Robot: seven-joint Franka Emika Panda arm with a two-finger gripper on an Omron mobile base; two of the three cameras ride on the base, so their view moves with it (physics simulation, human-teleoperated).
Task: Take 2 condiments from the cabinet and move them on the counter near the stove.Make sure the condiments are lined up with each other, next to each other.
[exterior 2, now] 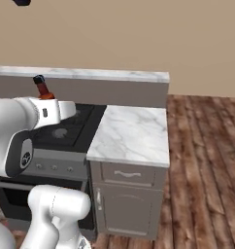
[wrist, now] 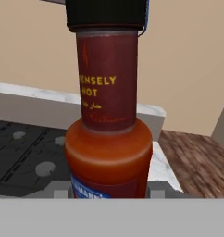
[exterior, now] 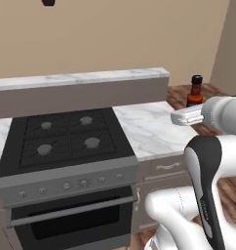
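Note:
A reddish-brown sauce bottle [wrist: 108, 139] with a dark neck and black cap stands upright in my gripper [wrist: 109, 193], which is shut on its lower body. The same condiment [exterior: 195, 92] rises above my white hand in the left base view, and its cap and neck [exterior 2: 41, 87] show above the hand in the right base view. It hangs in the air, above the level of the white marble counter [exterior: 149, 129] to the right of the black stove [exterior: 66, 136]. The cabinet is in view.
A raised marble-topped ledge [exterior: 81, 78] runs behind the stove and counter. Below the counter [exterior 2: 131, 131] is a grey-brown base cabinet [exterior 2: 126, 194] with a drawer. Wooden floor [exterior 2: 202, 160] lies to the right. A small dark object [exterior: 48, 2] hangs at the top edge.

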